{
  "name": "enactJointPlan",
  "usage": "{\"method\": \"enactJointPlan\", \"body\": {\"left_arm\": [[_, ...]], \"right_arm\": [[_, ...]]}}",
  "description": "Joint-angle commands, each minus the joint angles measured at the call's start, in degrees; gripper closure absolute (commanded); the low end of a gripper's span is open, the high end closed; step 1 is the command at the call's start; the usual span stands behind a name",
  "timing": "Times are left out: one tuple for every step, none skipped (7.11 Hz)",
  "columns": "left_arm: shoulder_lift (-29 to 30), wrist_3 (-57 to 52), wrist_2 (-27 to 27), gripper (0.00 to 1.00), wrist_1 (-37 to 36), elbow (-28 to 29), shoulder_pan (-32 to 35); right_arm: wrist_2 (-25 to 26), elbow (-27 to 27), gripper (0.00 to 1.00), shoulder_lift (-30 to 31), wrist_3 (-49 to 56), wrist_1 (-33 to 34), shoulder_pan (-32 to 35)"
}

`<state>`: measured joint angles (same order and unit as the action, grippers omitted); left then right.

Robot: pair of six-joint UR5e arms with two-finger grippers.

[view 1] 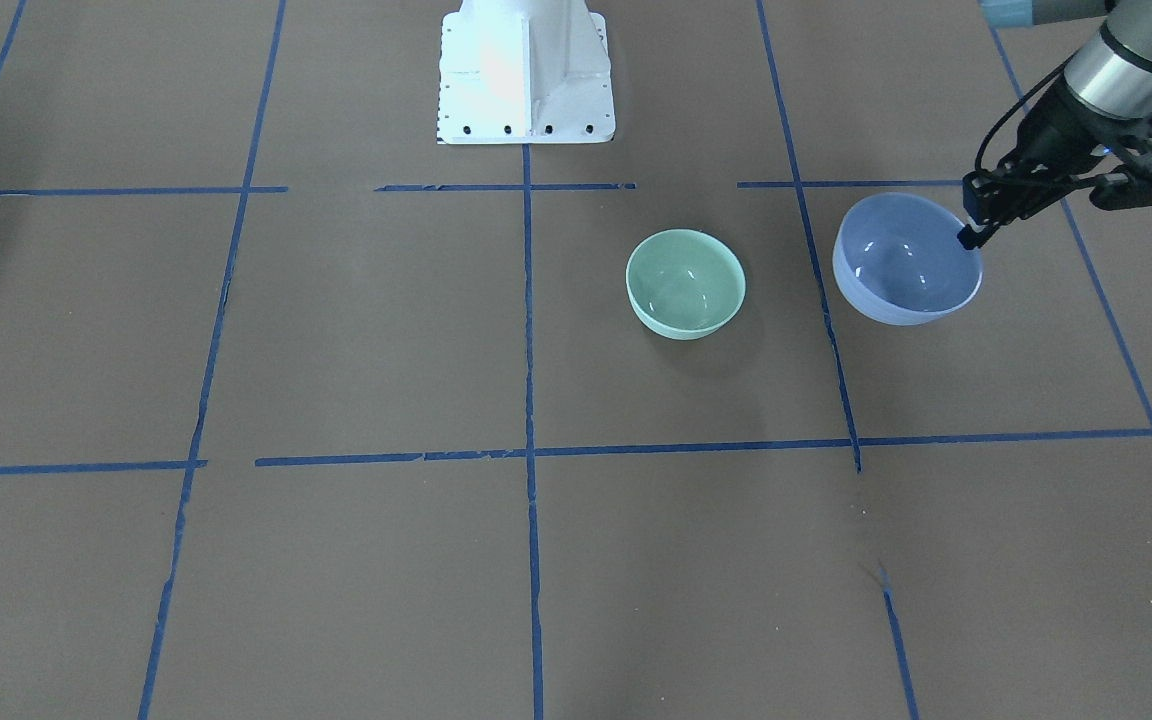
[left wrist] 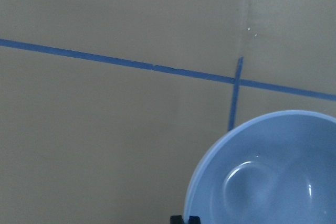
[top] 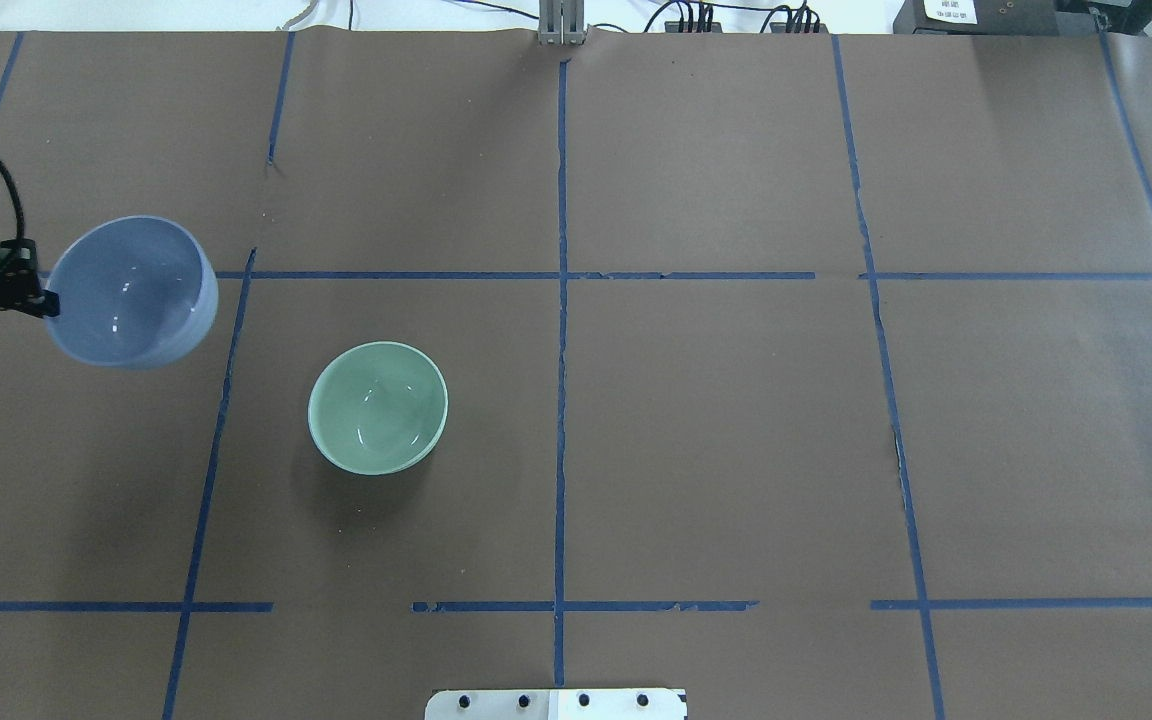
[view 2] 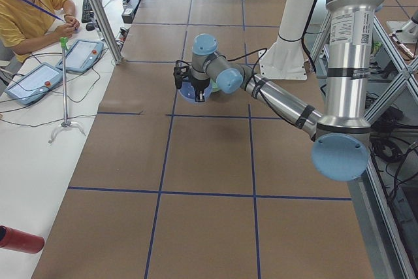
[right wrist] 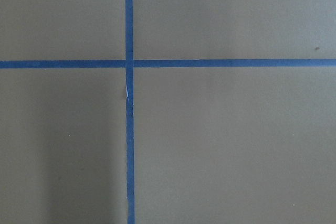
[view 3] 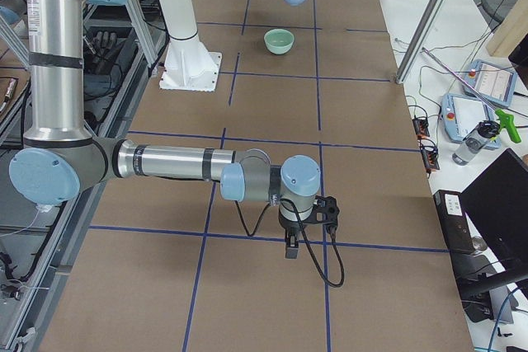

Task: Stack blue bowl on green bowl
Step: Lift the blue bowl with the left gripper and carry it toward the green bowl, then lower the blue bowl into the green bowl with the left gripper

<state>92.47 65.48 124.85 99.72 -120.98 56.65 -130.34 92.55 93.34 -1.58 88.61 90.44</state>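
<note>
Two bowls are seen. One blue bowl point(view 1: 906, 260) is held by its rim, off the table, jaws of the left gripper point(view 1: 971, 225) clamped on it. One green bowl point(view 1: 685, 283) sits nearby, apart. The right gripper point(view 3: 290, 246) jaw state cannot be told.

A brown paper-covered table point(top: 736, 420) carries a grid of blue tape lines point(top: 560, 400). On the white side bench, a person in a yellow shirt point(view 2: 26, 14) sits by two teach pendants point(view 2: 32, 83). A spray bottle with green trigger point(view 3: 483, 136) lies on the same bench
</note>
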Motion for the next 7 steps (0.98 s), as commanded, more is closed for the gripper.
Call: {"method": "enactJointPlan", "body": {"left_arm": [[4.99, 14.09, -6.87, 1.00, -1.37, -0.31, -10.46], [7.09, 16.93, -8.38, 1.00, -1.63, -0.13, -13.64], [8.24, 18.61, -10.13, 1.00, -1.72, 0.13, -16.89], [8.86, 19.93, -10.93, 1.00, -1.72, 0.57, -18.93], [9.13, 20.82, -12.77, 1.00, -1.72, 1.70, -20.95], [10.09, 21.35, -13.40, 1.00, -1.72, 3.54, -21.49], [11.49, 21.53, -13.49, 1.00, -1.64, 5.47, -22.37]], "right_arm": [[0.00, 0.00, 0.00, 0.00, 0.00, -0.01, 0.00], [-0.09, 0.00, 0.00, 0.00, 0.00, -0.01, 0.00], [0.00, 0.00, 0.00, 0.00, 0.00, -0.01, 0.00], [-0.09, 0.00, 0.00, 0.00, 0.00, -0.01, 0.00], [0.00, 0.00, 0.00, 0.00, 0.00, 0.07, 0.00], [-0.09, 0.00, 0.00, 0.00, 0.00, -0.01, 0.00], [0.00, 0.00, 0.00, 0.00, 0.00, -0.01, 0.00]]}}
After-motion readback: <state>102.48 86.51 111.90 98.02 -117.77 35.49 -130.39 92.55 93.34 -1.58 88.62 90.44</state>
